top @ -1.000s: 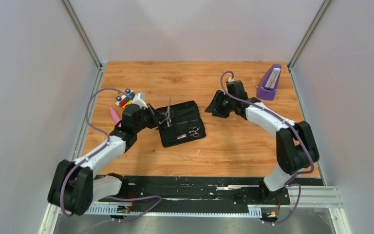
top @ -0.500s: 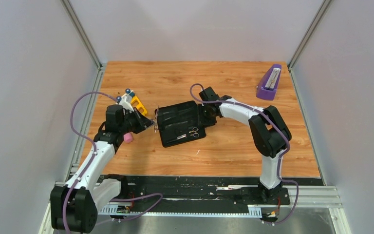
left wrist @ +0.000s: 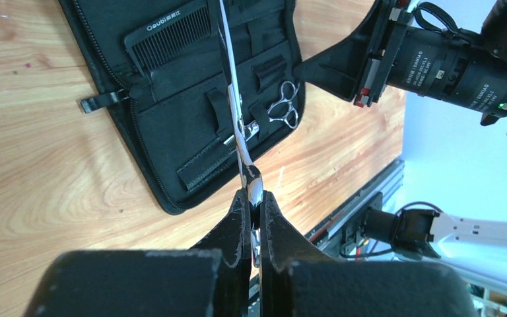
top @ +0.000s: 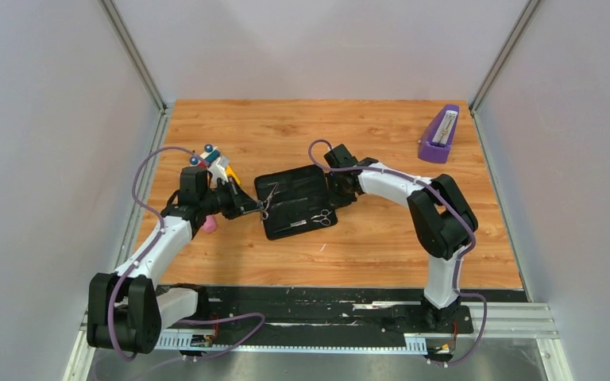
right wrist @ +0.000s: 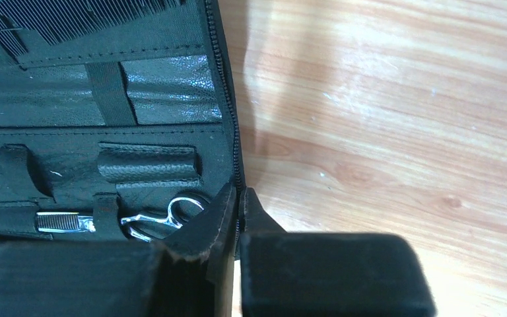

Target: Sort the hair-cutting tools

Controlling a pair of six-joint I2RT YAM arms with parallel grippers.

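Pink tube (top: 207, 225) near L gripper (top: 256, 209), purple box(?) (top: 439, 135)

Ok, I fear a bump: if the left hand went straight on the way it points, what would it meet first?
Most likely the open black zip case: the left hand, shut on silver scissors, aims across its inside. The right hand sits beyond it. Height is unclear.
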